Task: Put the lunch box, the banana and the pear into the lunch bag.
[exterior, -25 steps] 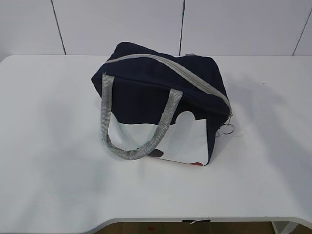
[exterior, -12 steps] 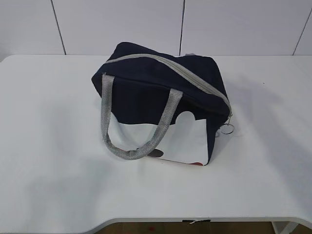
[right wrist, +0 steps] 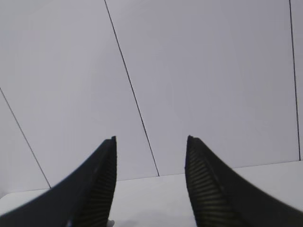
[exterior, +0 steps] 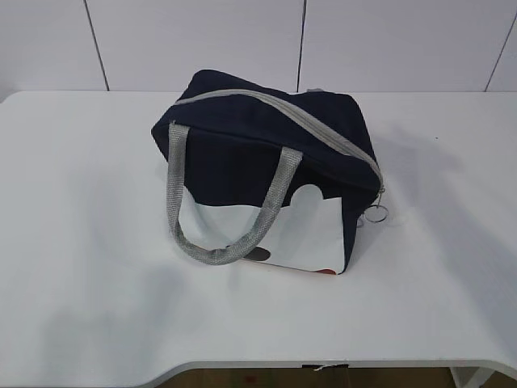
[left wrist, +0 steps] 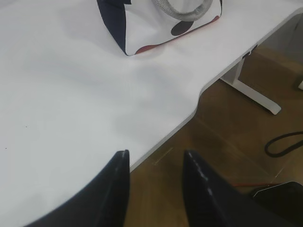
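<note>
The navy and white lunch bag (exterior: pixel 266 174) stands in the middle of the white table (exterior: pixel 89 267), its grey zipper (exterior: pixel 323 129) shut and the ring pull (exterior: pixel 378 213) hanging at its right end. One grey handle (exterior: pixel 222 218) droops over its front. Its lower corner (left wrist: pixel 156 23) shows at the top of the left wrist view. My left gripper (left wrist: pixel 156 153) is open and empty over the table's front edge, well short of the bag. My right gripper (right wrist: pixel 150 139) is open and empty, pointing at the back wall. The lunch box, the banana and the pear are out of view.
The table's curved front edge (left wrist: pixel 189 113) runs under my left gripper, with wooden floor (left wrist: pixel 227 142), a white table leg (left wrist: pixel 251 92) and a black cable (left wrist: pixel 284 142) beyond it. White wall panels (right wrist: pixel 199 71) stand behind the table.
</note>
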